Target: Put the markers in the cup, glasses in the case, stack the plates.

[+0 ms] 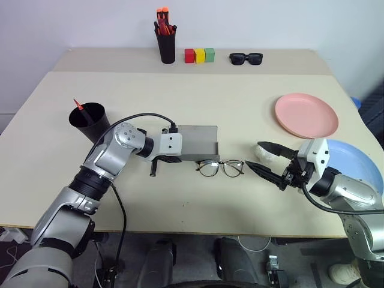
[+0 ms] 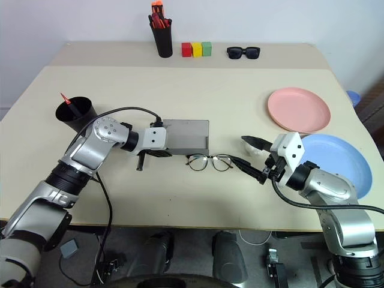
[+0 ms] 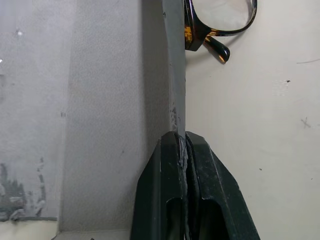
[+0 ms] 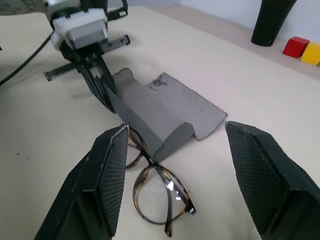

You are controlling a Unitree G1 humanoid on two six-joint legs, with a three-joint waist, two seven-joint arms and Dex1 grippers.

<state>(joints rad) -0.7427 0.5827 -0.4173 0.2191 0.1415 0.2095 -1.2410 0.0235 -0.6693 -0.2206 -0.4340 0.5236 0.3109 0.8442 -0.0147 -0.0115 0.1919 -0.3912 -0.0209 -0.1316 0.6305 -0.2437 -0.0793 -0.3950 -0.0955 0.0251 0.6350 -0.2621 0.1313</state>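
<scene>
The grey case [image 1: 197, 143] lies open, and the left gripper [image 3: 185, 150] is clamped on its front wall. The wire-rimmed glasses [image 1: 220, 168] rest just in front of the case; beside them hovers the right gripper [image 1: 267, 161], fingers apart and empty.

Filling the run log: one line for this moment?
left gripper: shut on case edge | right gripper: open, near glasses | glasses: on table

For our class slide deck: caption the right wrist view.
Open right end effector hovers over glasses beside grey case pinched by left end effector.
</scene>
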